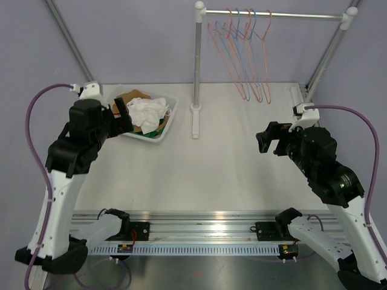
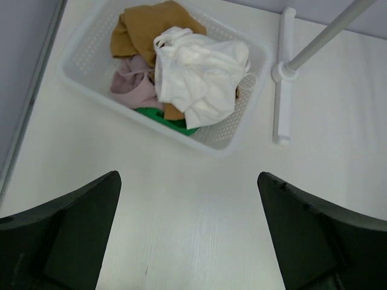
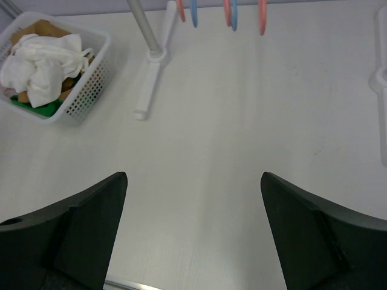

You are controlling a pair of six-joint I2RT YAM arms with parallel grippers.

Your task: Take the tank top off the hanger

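Several bare red and blue wire hangers (image 1: pixel 248 54) hang on the rail (image 1: pixel 272 15) at the back; their lower tips show in the right wrist view (image 3: pixel 230 12). No garment hangs on any of them. A crumpled white garment (image 1: pixel 147 110) (image 2: pixel 202 75) (image 3: pixel 42 66) lies on top of other clothes in the white basket (image 1: pixel 171 118) (image 2: pixel 237 130) (image 3: pixel 91 84). My left gripper (image 1: pixel 124 118) (image 2: pixel 188 181) is open and empty, just in front of the basket. My right gripper (image 1: pixel 269 140) (image 3: pixel 193 178) is open and empty over the table at the right.
The rack's upright post (image 1: pixel 197 60) and its white foot (image 1: pixel 195 121) (image 2: pixel 281 90) (image 3: pixel 154 72) stand right of the basket. Brown, pink and green clothes fill the basket. A second rack foot (image 1: pixel 296 96) is at the back right. An aluminium rail (image 1: pixel 199 226) runs along the near edge.
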